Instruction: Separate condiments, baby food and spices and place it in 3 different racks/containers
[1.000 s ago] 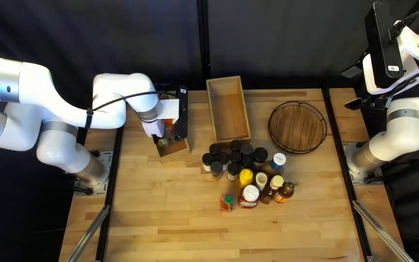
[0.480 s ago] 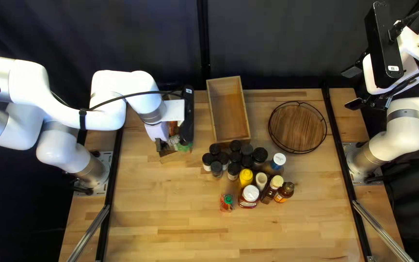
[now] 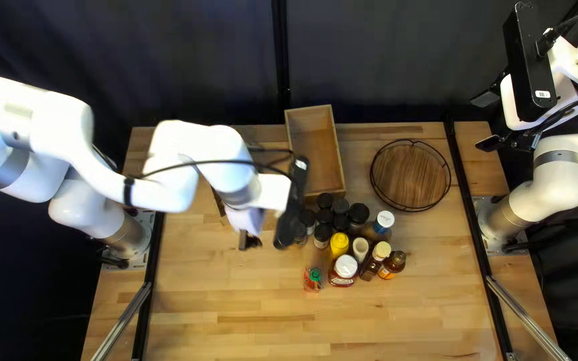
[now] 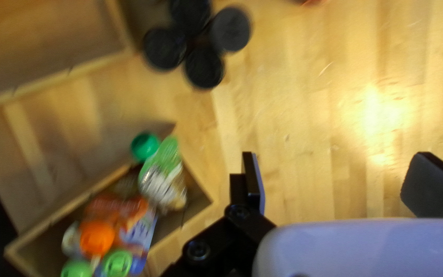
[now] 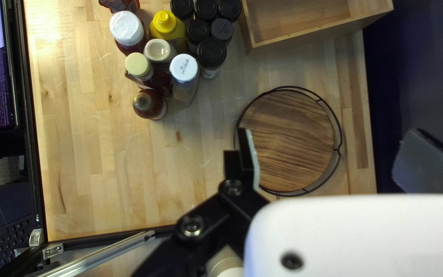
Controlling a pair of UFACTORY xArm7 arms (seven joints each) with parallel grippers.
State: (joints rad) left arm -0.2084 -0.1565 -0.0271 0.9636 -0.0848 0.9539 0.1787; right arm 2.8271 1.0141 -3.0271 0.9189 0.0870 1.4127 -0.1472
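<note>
In the top left view the left gripper [image 3: 265, 244] hangs beside the black-lidded jars [image 3: 324, 219], with the red pouch [image 3: 312, 279] on the table just beyond, next to the condiment bottles [image 3: 339, 245]; the pouch is probably the next pick, and a low sideways sweep could topple the jars, packed as they are; the wooden box [image 3: 316, 144] and round rack [image 3: 411, 175] lie farther up the table

In the left wrist view its fingers are spread with nothing between; baby-food pouches [image 4: 97, 237] are heaped in a second wooden box [image 4: 197, 218], and the green-topped pouch [image 4: 162, 174] rises by its wall; it might slump out if later pouches push it

In the right wrist view the right gripper [image 5: 337, 161] is spread too, holding nothing; were it to reach for the tightly grouped bottles, too little finger room could tip a neighbour
</note>
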